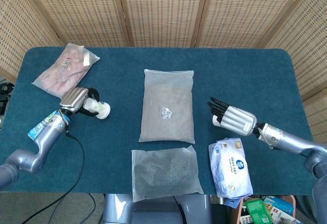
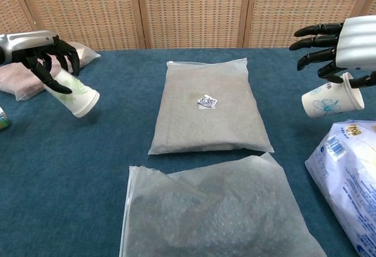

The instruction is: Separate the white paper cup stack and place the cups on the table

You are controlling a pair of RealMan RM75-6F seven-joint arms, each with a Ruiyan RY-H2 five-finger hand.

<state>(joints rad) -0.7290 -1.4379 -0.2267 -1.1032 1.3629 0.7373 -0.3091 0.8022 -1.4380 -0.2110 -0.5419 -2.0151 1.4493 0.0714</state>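
Each of the two white paper cups is in a different hand. My left hand [image 1: 76,101] [image 2: 36,47] grips one cup [image 1: 99,110] [image 2: 76,95] with a green print, tilted, low over the left side of the blue table [image 1: 117,75]. My right hand [image 1: 233,118] [image 2: 346,41] holds the other cup [image 2: 328,100], with a blue flower print, beneath its spread fingers at the right, above the wipes pack. In the head view that cup is hidden under the hand.
A grey padded bag [image 1: 167,106] lies in the table's middle and a bubble-wrap bag [image 1: 164,173] lies at the front edge. A wipes pack [image 1: 231,166] lies front right. A pink bag [image 1: 65,70] and a drink can [image 1: 45,126] lie at the left.
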